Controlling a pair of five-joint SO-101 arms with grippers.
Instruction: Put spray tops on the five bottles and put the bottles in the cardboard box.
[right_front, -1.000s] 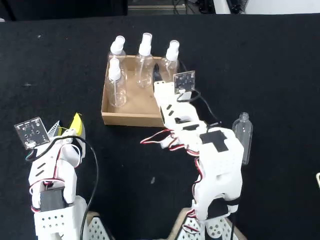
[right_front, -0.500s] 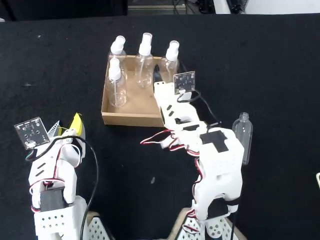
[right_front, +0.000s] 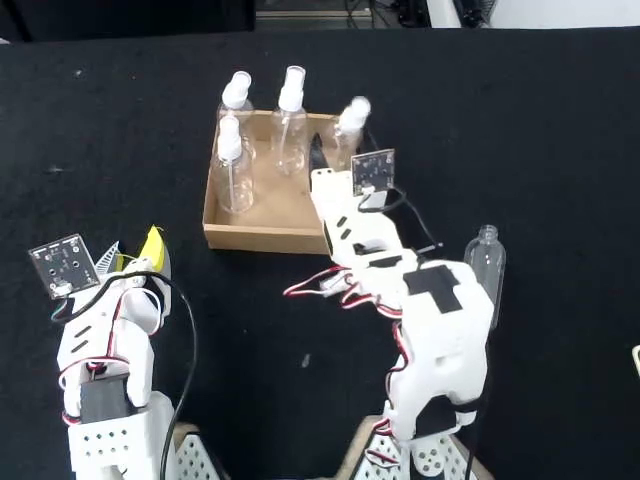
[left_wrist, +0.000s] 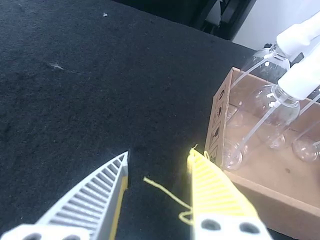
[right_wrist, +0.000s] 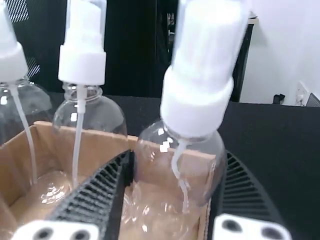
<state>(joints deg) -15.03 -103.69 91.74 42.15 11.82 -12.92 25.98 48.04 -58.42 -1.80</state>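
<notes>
The cardboard box holds three upright bottles with white spray tops. A fourth capped bottle leans at the box's right rear corner, its top tipped to the right. My right gripper is part open around this bottle, one finger on each side of its body, just above the box wall. An uncapped clear bottle lies on the cloth right of that arm. My left gripper rests open near the table's front left, with nothing between its fingers.
Black cloth covers the table. In the left wrist view the box's near corner lies just beyond the yellow finger. Open cloth lies between the two arms and left of the box.
The bottle in my right gripper has tipped from upright to leaning right, and the right wrist has shifted slightly to the front and right. The left arm has not moved.
</notes>
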